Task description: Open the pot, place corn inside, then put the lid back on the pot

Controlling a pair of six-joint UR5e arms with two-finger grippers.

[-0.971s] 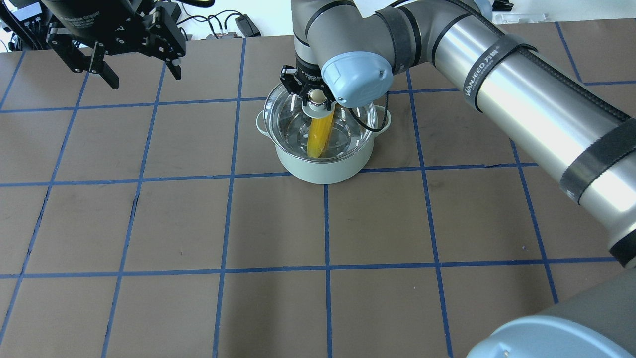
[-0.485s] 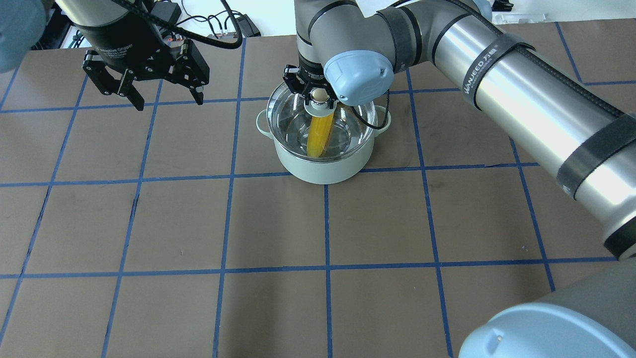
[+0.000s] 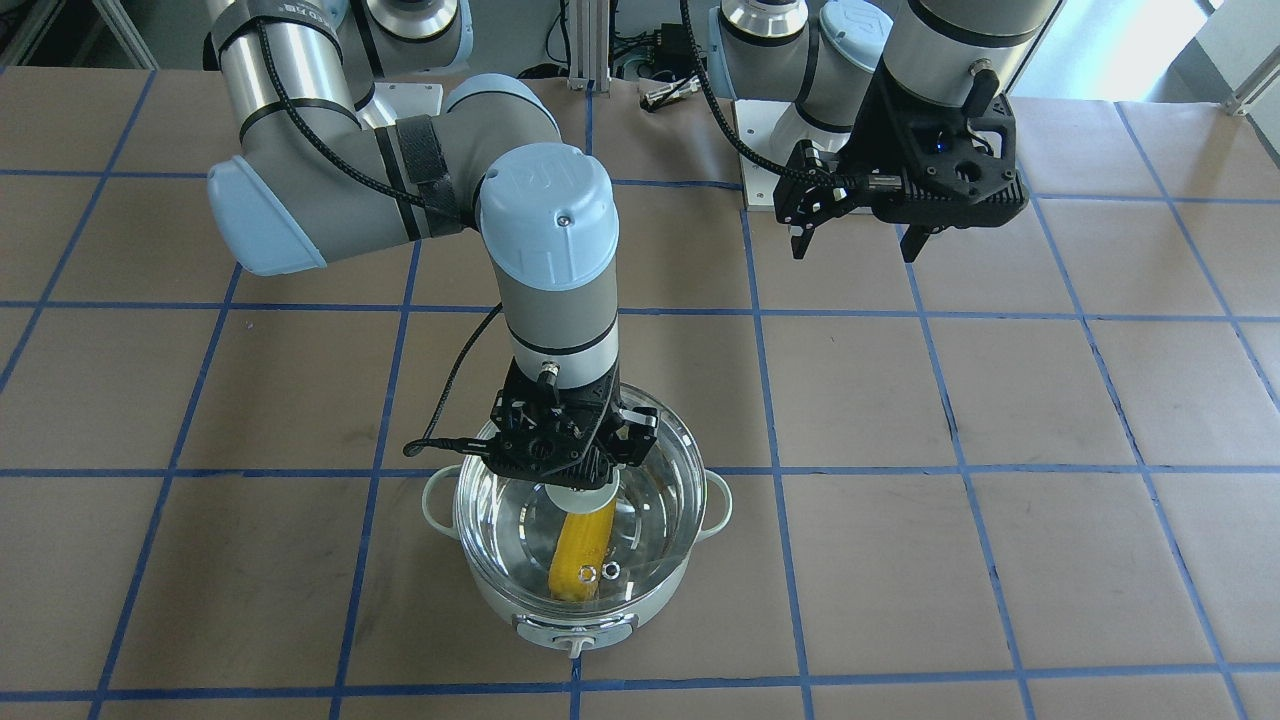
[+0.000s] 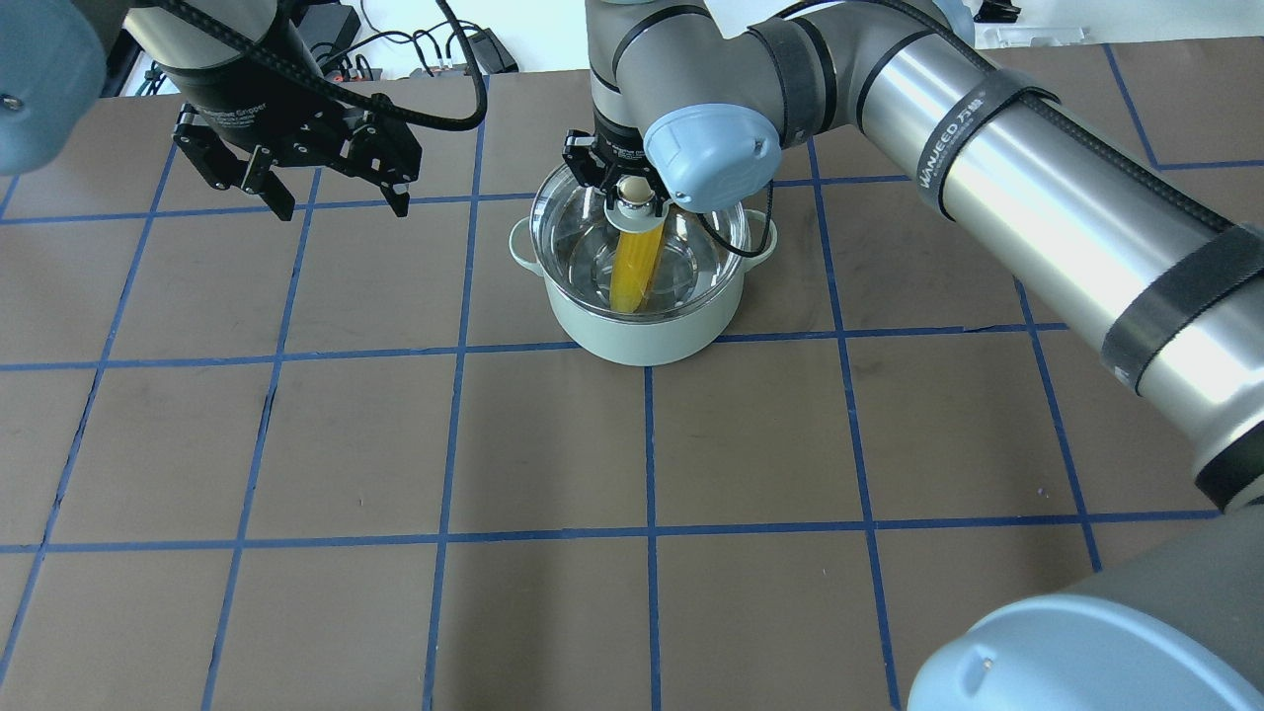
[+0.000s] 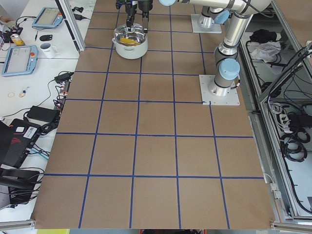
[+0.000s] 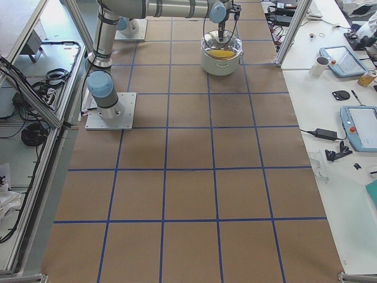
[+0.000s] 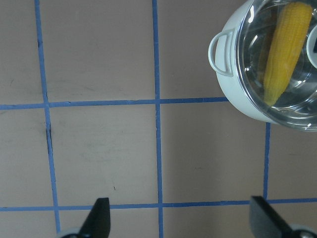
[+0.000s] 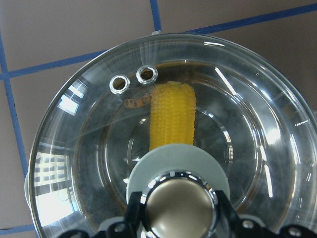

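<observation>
**Lid on pot, both grippers in view.** Right gripper (image 3: 578, 478) is over the pot (image 4: 642, 336), which stands at 12 o'clock from the centre of the table (image 4: 553, 444) in the overhead view. I read its jaws as narrowed onto the beige knob (image 8: 178, 210) of the lid (image 8: 74, 148), with one black finger (image 8: 134, 210) against each side, at 9 and 3 o'clock in the wrist view. The glass dome sits on the pot's rim, level as far as I can tell. Through it the corn (image 4: 632, 272) lies inside the pot along the 12-to-6 line, one end under the knob. Two vent holes (image 8: 119, 83) show at 11 o'clock on the lid. Left gripper (image 4: 341, 209) hangs at 9 o'clock from the pot, well apart from it, above the table; its jaws are spread wide and hold nothing
</observation>
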